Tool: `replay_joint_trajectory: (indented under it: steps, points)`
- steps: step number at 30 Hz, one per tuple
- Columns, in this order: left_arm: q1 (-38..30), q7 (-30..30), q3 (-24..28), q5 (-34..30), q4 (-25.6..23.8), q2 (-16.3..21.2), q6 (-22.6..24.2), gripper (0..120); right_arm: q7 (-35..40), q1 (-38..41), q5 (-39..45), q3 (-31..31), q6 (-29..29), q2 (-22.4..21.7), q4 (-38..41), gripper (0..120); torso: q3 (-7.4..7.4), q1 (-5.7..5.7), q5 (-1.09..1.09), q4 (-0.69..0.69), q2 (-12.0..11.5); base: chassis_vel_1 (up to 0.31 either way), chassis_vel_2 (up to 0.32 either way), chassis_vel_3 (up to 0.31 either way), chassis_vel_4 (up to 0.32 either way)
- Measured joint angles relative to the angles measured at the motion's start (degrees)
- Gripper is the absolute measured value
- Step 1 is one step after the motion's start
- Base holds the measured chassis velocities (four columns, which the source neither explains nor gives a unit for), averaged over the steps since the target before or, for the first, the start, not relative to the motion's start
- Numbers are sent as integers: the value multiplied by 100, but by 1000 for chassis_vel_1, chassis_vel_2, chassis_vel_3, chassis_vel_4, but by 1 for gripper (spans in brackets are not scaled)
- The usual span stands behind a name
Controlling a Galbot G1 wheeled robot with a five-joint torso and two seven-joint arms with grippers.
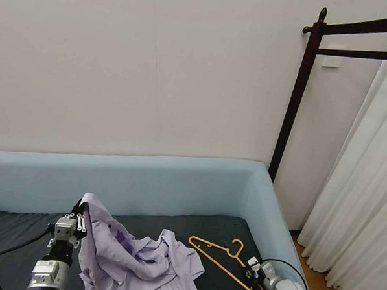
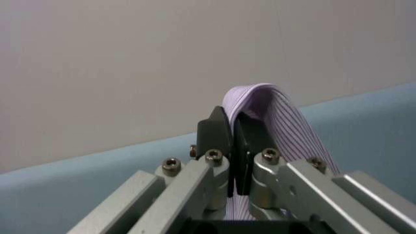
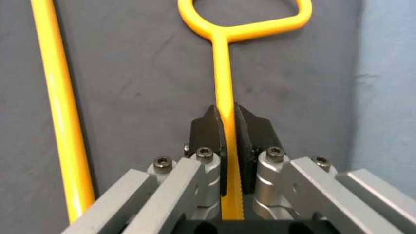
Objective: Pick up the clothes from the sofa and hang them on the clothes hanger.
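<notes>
Left claw (image 2: 232, 130): raised at the robot's left side, over the sofa seat. Its two black pads are pressed together on a fold of the shirt, and the fold stands up above the pads.
Right claw (image 3: 229, 127): low at the robot's right side, near the seat's right end. It is narrow, and its pads clamp a straight bar of the hanger.
Shirt (image 1: 145, 259): pale purple with fine stripes. One part is lifted at the left claw, and the rest lies crumpled on the seat between the two claws.
Hanger (image 1: 221, 255): orange-yellow, lying flat on the seat just right of the shirt. The clamped bar ends in a rounded loop, and a second bar lies beside it.
Sofa seat (image 1: 20, 230): dark grey cushion that carries the shirt and the hanger.
Sofa back (image 1: 152, 185): light blue, it goes behind the seat and turns down the right side.
Clothes rack (image 1: 298, 98): dark wood, upright behind the sofa's right corner, with two bars going to the right.
Curtain (image 1: 365, 206): white, hanging at the right, partly behind the rack's bars.
Wall (image 1: 139, 64): plain and pale, behind all.
</notes>
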Motion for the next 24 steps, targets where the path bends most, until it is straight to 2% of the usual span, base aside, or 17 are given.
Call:
replay_joint_trajectory:
  steps: [3, 4, 8, 9, 12, 13, 17, 24]
  points:
    - [-29, -1, -48, -119, -67, 34, -2, 0, 224, -224, 463, 67, 117, -284, 906, 4, 0, 0, -3, -1, 0, 0, 0, 0, 0]
    - [-29, -1, -48, -119, -67, 34, -2, 0, 224, -224, 463, 67, 117, -284, 906, 4, 0, 0, -3, -1, 0, 0, 0, 0, 0]
    - [-57, 7, -88, -223, -140, 58, -22, 0, 414, -969, 902, 33, 124, -898, 2864, 4, -1, 0, -4, 1, 0, 0, 0, 0, 0]
    - [-57, 7, -88, -223, -140, 58, -22, 0, 414, -969, 902, 33, 124, -898, 2864, 4, -1, 0, -4, 1, 0, 0, 0, 0, 0]
    - [-59, 9, -99, -243, -172, 29, -45, 0, 516, -1759, 870, 17, 414, -1316, 4230, 4, -1, 0, -3, -3, 1, 0, 0, 0, 0]
    - [-59, 9, -99, -243, -172, 29, -45, 0, 516, -1759, 870, 17, 414, -1316, 4230, 4, -1, 0, -3, -3, 1, 0, 0, 0, 0]
    - [-30, 24, -98, -350, -335, -1, -57, 0, 999, -2369, 198, -170, 744, -1325, 5111, 4, -1, 0, -2, -1, 1, 0, 0, 0, 0]
    - [137, 43, -111, -420, -652, -66, -58, 0, 1862, -2482, -622, -682, 783, -1085, 5464, 4, -1, 0, -3, 1, 1, 0, 0, 0, 0]
